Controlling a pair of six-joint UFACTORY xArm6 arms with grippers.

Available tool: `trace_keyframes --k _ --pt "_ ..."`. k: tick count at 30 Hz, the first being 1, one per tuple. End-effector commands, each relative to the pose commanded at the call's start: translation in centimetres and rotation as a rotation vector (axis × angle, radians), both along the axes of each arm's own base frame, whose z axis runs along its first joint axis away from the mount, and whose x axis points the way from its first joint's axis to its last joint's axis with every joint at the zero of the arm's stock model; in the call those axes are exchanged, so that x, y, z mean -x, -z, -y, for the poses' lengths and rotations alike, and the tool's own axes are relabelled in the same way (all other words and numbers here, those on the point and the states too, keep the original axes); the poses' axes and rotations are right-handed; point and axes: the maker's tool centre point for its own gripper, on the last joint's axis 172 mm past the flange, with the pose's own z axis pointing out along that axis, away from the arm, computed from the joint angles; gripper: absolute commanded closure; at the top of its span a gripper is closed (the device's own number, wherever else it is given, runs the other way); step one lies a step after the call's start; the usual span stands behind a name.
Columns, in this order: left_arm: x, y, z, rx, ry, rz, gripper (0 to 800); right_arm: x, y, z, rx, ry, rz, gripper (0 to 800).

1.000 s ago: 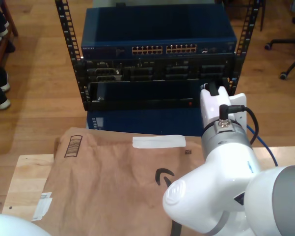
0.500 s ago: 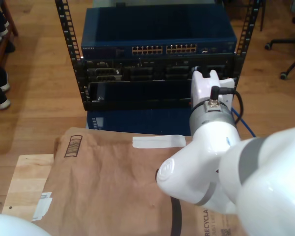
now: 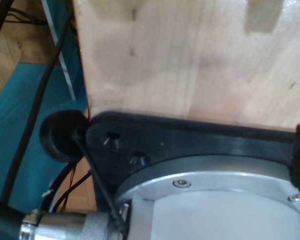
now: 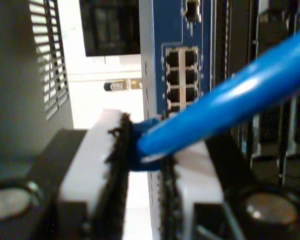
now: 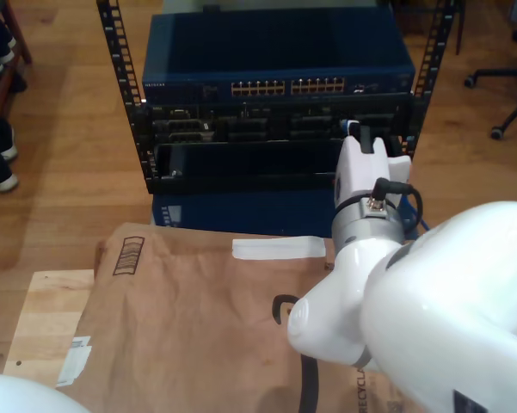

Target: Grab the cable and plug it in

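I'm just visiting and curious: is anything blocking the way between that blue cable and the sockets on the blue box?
Nothing visible does. My second end effector is shut on the cable, and the switch's ports lie open just ahead of it.

My second gripper (image 4: 142,165) is clamped on the cable (image 4: 229,107), its two white, black-padded jaws pressed against the blue sheath from either side, pointing at the blue switch (image 4: 179,75). In the exterior view the second arm (image 5: 413,318) reaches out from the near side toward the rack (image 5: 275,129), its wrist stretched forward and the gripper (image 5: 353,129) held just in front of the rack's face. My first gripper's jaws cannot be made out in the first wrist view.
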Motion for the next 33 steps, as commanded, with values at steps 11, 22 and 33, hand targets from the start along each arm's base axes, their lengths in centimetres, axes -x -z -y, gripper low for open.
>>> trace_keyframes --k 11,22,33 --pt "0.0 0.0 0.0 0.0 0.0 0.0 0 -2.6 1.4 1.0 0.017 0.056 0.04 800" --pt "0.0 0.0 0.0 0.0 0.0 0.0 0 -5.6 3.9 1.1 -0.051 0.08 0.05 800" --pt "0.0 0.0 0.0 0.0 0.0 0.0 0 -7.9 4.1 1.3 -0.028 0.063 0.094 800"
